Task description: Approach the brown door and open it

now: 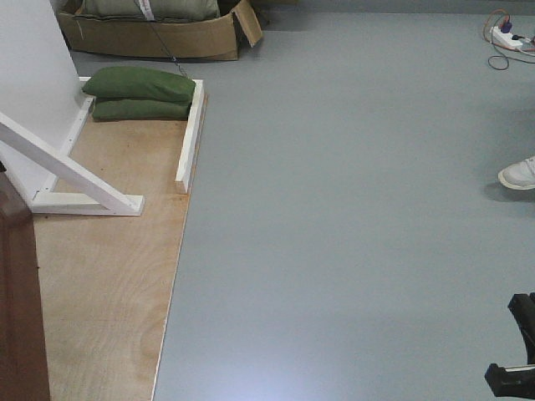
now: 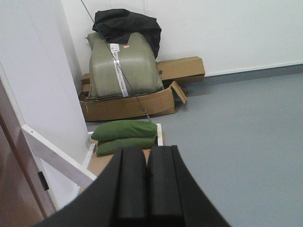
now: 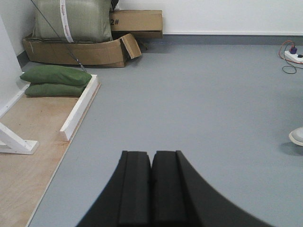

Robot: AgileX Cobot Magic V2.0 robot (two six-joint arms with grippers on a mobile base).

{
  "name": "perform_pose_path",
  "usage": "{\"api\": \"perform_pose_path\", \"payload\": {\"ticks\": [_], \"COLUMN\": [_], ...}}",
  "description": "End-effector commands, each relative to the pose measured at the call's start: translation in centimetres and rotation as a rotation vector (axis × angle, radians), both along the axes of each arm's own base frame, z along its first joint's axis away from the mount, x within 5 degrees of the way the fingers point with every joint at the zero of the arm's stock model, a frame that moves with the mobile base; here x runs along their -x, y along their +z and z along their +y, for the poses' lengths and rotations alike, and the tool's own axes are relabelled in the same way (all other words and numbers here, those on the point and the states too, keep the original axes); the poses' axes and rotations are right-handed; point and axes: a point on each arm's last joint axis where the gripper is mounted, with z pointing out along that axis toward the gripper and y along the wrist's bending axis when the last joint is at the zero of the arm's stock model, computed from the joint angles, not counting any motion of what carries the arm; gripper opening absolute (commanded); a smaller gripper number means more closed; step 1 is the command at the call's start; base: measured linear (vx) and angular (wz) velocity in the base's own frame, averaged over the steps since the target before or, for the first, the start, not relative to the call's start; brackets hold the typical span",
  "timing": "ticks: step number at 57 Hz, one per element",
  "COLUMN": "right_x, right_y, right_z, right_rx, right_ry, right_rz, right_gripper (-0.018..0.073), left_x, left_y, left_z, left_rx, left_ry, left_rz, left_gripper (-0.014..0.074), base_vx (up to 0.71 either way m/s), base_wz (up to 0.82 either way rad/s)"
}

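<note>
Only a narrow strip of the brown door point(image 1: 17, 292) shows at the lower left edge of the front view, dark reddish-brown and standing on the plywood base point(image 1: 109, 284). It appears again in the left wrist view as the brown door point(image 2: 12, 189), beside the white panel. Its handle is out of view. My left gripper point(image 2: 147, 150) is shut with nothing between its pads and hangs to the right of the door, apart from it. My right gripper point(image 3: 151, 153) is shut and empty above the grey floor point(image 3: 199, 104), far from the door.
A white panel point(image 1: 29, 75) with a diagonal white brace point(image 1: 67, 167) stands on the plywood. Two green sandbags point(image 1: 138, 96) lie behind it. A cardboard box point(image 1: 159, 38) with a sack sits at the back. A power strip point(image 1: 510, 38) and a white shoe point(image 1: 520, 174) are at right.
</note>
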Motion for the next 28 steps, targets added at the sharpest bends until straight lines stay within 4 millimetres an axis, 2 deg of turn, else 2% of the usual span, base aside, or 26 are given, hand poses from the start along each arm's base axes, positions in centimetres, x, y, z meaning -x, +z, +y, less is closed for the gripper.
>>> {"api": "perform_pose_path", "payload": {"ticks": [1,28], "right_x": [-0.16,-0.16], "right_y": [0.57,0.57], "right_z": [-0.04,-0.04], "right_rx": [0.005,0.005], "right_ry": [-0.002,-0.002], "right_rz": [-0.080,-0.080], "right_gripper": [0.0000,0.0000], "left_x": [0.16,0.16], "left_y": [1.38,1.38], "left_z": [0.07,0.07], "left_rx": [0.010,0.010], "left_ry": [0.008,0.008], "left_rz": [-0.111,-0.111], "left_gripper": [0.0066,0.0066], "base_vx": [0.00,0.00], "base_wz": [0.00,0.00]}}
